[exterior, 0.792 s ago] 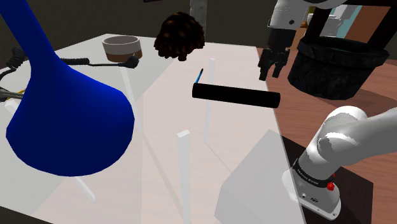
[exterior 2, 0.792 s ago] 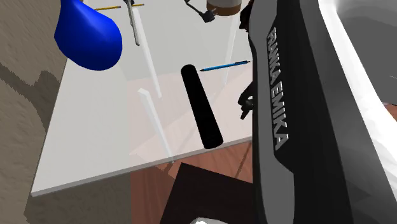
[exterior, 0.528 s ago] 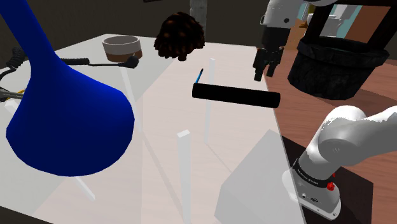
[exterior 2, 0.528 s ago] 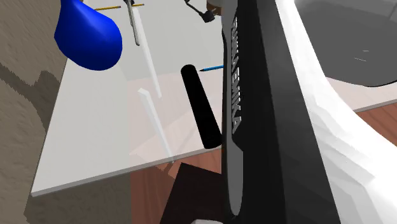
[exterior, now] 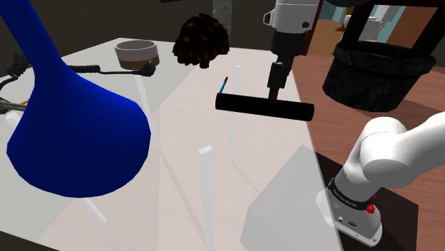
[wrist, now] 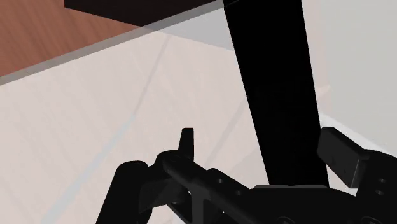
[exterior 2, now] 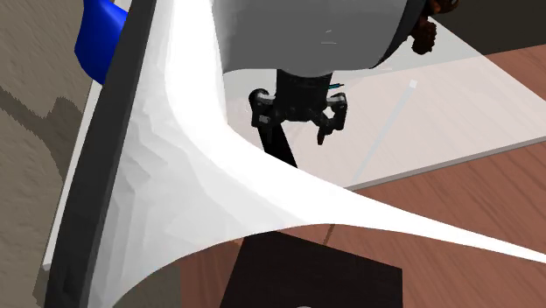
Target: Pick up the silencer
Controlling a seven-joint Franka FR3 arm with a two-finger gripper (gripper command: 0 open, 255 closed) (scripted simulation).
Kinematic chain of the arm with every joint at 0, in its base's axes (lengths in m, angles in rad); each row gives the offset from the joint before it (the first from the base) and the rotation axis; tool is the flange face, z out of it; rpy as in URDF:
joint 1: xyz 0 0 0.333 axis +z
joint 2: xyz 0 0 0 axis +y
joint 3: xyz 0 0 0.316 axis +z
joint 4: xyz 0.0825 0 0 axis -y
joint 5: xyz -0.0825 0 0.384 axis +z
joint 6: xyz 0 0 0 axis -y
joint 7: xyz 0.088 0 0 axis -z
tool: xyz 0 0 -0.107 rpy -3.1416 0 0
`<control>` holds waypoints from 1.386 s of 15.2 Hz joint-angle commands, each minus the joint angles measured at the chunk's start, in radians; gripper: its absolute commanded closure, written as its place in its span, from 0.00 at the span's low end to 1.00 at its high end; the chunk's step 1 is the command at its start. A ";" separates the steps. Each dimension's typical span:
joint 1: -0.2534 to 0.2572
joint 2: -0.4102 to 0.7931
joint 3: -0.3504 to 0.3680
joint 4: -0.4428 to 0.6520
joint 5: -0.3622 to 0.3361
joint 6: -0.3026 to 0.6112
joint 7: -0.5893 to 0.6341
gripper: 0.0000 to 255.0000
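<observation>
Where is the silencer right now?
The black silencer lies flat on the table near its edge at the shoulder view's right, a blue pen just beyond it and the open gripper directly above.

End effector point(exterior: 274, 91) now above silencer point(exterior: 249, 105)

The arm point(exterior: 399, 146) is white, its pincer point(exterior: 274, 89) black.

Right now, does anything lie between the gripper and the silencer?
No. In the wrist view the open gripper straddles the black silencer, with bare pale tabletop in the gap beside it.
</observation>
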 commanded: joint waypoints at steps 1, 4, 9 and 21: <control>0.032 0.028 0.051 0.024 -0.004 0.018 -0.009 0.00; 0.041 0.027 0.066 -0.001 -0.004 0.046 -0.012 0.00; 0.045 0.014 0.073 -0.077 0.003 0.109 -0.013 0.00; 0.045 0.013 0.074 -0.086 0.004 0.117 -0.013 1.00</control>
